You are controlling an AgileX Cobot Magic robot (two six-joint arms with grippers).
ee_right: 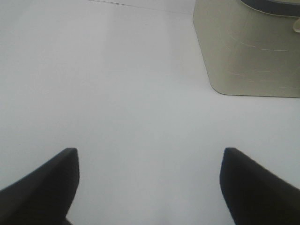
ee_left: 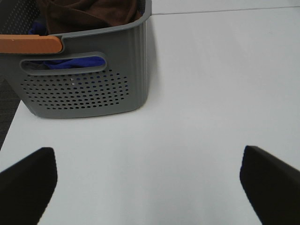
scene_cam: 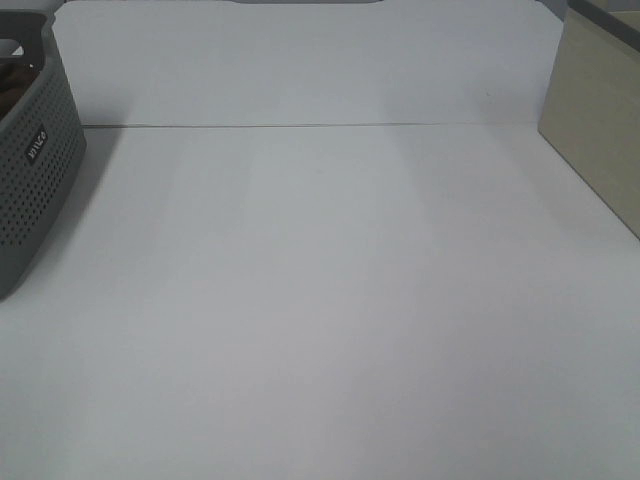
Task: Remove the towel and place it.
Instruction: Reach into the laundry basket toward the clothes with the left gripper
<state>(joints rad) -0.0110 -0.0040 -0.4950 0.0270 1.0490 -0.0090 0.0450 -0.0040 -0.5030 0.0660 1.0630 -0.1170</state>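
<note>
The dark reddish-brown towel (ee_left: 89, 11) lies bunched inside the grey perforated basket (ee_left: 93, 89), over something blue. The basket has an orange handle (ee_left: 30, 44). In the exterior high view only the basket's corner (scene_cam: 35, 170) shows at the far left edge, and neither arm is in that view. My left gripper (ee_left: 150, 187) is open and empty above the white table, a short way in front of the basket. My right gripper (ee_right: 150, 187) is open and empty over bare table.
A beige box (scene_cam: 600, 120) stands at the right edge of the white table (scene_cam: 320, 300); it also shows in the right wrist view (ee_right: 248, 51). A thin seam (scene_cam: 300, 126) runs across the table's back.
</note>
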